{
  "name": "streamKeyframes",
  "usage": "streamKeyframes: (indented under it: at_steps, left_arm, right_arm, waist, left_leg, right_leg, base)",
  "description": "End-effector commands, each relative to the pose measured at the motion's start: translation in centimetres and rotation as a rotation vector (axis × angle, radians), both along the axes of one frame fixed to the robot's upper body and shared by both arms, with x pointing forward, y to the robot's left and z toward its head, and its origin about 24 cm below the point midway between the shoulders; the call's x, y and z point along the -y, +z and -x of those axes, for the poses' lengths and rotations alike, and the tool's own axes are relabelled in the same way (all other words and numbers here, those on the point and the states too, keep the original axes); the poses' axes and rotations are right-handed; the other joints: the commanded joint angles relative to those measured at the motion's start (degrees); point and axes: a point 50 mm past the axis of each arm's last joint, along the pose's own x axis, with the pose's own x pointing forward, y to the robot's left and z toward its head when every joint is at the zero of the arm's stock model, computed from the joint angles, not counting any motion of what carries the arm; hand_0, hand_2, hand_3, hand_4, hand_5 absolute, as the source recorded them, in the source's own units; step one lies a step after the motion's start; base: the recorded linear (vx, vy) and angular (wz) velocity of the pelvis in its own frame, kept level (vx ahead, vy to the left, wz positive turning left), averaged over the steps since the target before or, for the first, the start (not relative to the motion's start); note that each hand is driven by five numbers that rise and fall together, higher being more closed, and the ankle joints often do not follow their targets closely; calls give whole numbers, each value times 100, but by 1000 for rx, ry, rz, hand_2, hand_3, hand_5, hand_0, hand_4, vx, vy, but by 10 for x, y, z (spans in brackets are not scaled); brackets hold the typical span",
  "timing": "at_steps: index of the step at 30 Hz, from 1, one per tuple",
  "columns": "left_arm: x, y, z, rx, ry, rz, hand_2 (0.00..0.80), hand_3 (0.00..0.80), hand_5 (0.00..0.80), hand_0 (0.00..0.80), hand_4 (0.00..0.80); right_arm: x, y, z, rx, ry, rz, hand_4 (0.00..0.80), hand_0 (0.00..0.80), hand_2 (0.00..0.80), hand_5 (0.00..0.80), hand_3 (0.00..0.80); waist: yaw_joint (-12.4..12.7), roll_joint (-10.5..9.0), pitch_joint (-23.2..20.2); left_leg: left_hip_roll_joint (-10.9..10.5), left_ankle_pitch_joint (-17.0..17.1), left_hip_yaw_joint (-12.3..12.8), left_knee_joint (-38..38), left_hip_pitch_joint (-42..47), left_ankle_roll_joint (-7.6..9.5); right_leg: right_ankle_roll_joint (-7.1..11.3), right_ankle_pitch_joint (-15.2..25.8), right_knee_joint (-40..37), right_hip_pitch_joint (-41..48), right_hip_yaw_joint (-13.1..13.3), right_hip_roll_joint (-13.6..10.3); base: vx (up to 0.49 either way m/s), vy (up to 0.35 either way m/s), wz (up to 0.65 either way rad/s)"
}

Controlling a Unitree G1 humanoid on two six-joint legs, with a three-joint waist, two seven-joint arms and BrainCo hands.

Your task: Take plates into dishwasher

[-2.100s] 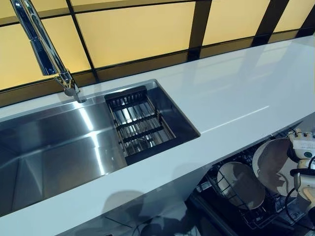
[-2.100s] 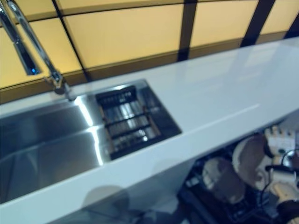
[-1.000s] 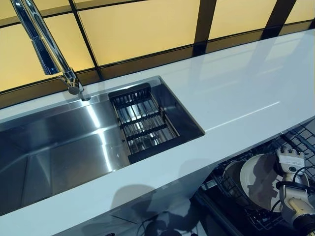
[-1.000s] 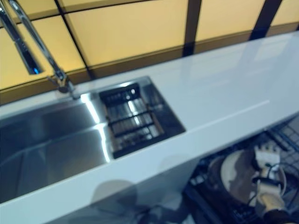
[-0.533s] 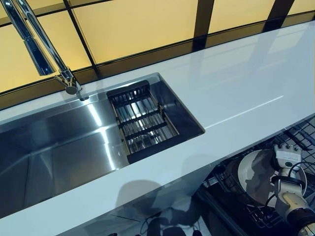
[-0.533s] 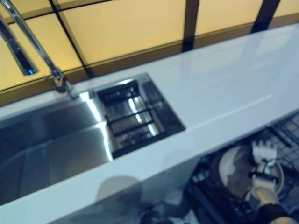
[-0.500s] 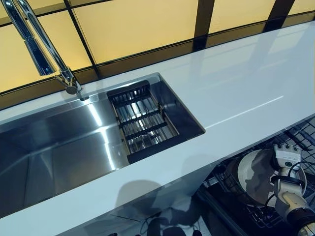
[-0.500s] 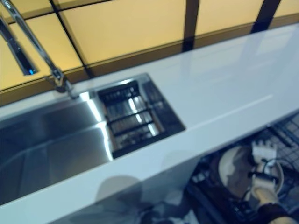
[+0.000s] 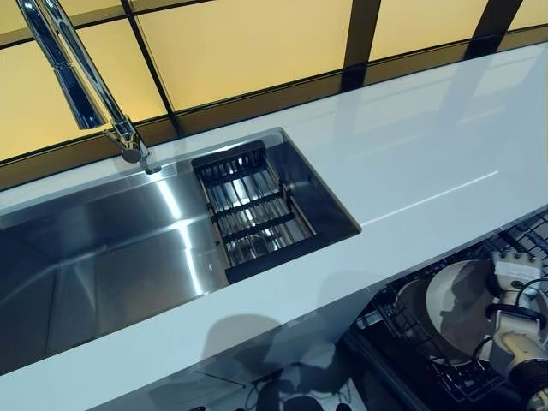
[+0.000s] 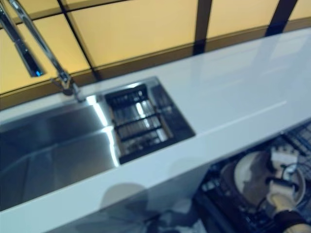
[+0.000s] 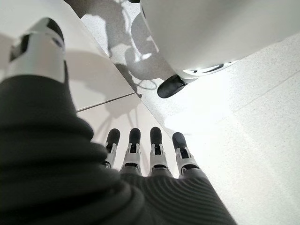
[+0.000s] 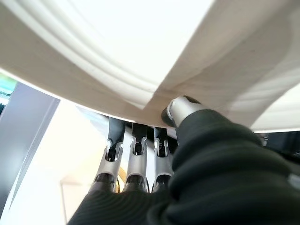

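Below the white worktop (image 9: 411, 163), right hand (image 9: 517, 278) pinching round cream plate (image 9: 458, 304) over black wire dishwasher rack (image 9: 411, 338); best lowered upright between tines before releasing.

Glossy white worktop (image 9: 411, 163); brushed steel sink (image 9: 103, 257); smooth glazed plate (image 9: 458, 304)

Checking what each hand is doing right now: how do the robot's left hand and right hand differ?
The right hand is down at the dishwasher rack, pinching a cream plate between fingers and thumb; the left hand holds nothing. The right hand's fingers close on the plate's rim, while the left hand's fingers are straight and point at the floor. Both have dark ribbed covers.
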Motion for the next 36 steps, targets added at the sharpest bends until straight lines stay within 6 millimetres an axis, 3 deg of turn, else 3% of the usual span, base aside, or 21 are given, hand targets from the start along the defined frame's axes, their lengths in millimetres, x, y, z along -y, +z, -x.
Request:
streamKeyframes:
  at_steps: [1, 13, 20, 36]
  left_arm:
    - [-16, 9, -19, 32, -15, -51, 0, 0, 0, 0, 0]
    - [-19, 12, -25, 50, 5, -56, 0, 0, 0, 0, 0]
    - [-18, 14, -29, 58, 1, -60, 0, 0, 0, 0, 0]
    - [-13, 22, -43, 127, -16, -5, 0, 0, 0, 0, 0]
  right_arm:
    - [36, 51, 11, 81, -138, 139, 800, 800, 800, 800, 800]
    - [56, 117, 19, 174, -199, 265, 800, 800, 800, 800, 800]
    - [58, 135, 19, 236, -214, 263, 800, 800, 800, 800, 800]
    - [49, 213, 7, 451, -236, 321, 800, 800, 800, 800, 800]
  waist:
    - [59, -322, 7]
    - [-61, -264, 109]
    - [-97, -221, 156]
    - [-40, 382, 559]
  left_leg:
    - [-2, -472, -53, -2, 286, 104]
    - [30, -439, 11, -2, 171, 47]
    - [20, -444, 38, -2, 138, 36]
    - [-173, -303, -12, -2, -245, 5]
  right_leg:
    - [359, 247, 90, -316, 155, -148]
    - [335, 230, 99, -476, 223, -90]
    - [337, 227, 121, -555, 247, -97]
    - [289, 254, 150, -968, 223, -217]
  base:
    - [-54, -38, -4]
    - [-20, -9, -3]
    - [-9, -14, -3]
    - [-46, 7, -1]
